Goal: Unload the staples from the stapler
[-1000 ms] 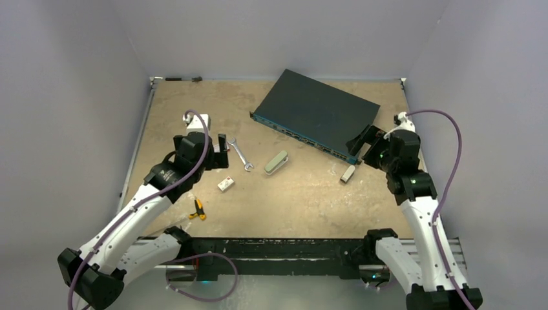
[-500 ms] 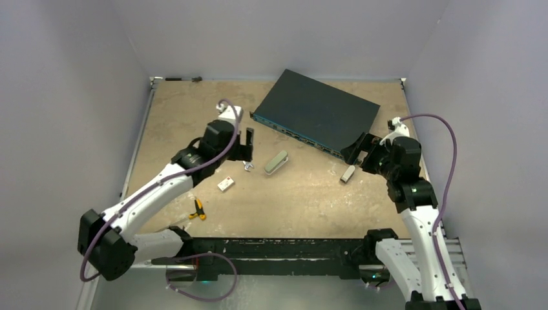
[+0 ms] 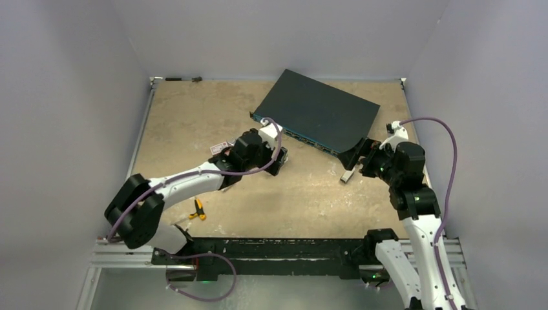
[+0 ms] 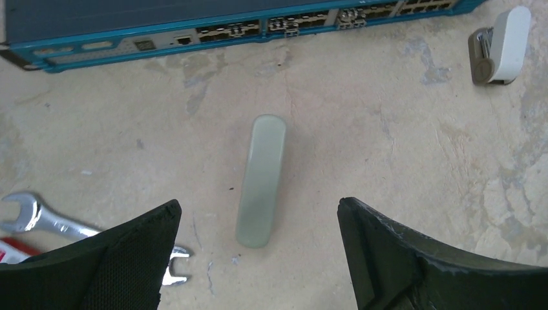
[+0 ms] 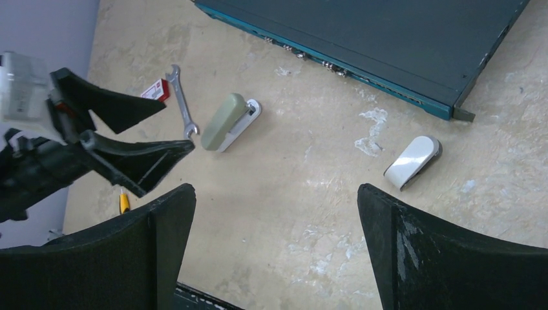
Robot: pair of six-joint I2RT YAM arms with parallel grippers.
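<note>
The stapler (image 4: 262, 181) is a pale grey-green bar lying flat on the tan table, its far end pointing toward the network switch. My left gripper (image 4: 258, 205) hangs open just above its near end, one black finger (image 4: 129, 258) on each side and neither touching it. In the top view the left gripper (image 3: 276, 161) covers the stapler. The right wrist view shows the stapler (image 5: 223, 121) on its white base beside the left gripper's fingers (image 5: 129, 155). Further right, my right gripper (image 3: 357, 158) stands open and empty above bare table (image 5: 276, 190).
A dark network switch (image 3: 316, 113) lies at the back. A silver wrench (image 4: 39, 219) lies left of the stapler, with a red-and-white box (image 5: 155, 90) beside it. A small white-and-grey clip-like object (image 5: 413, 161) sits below the switch's corner. Yellow-handled pliers (image 3: 197, 208) lie near the front.
My left arm swung right, from beside the wrench to above the stapler. The right gripper edged forward and left. The red-and-white box lies where it was before.
</note>
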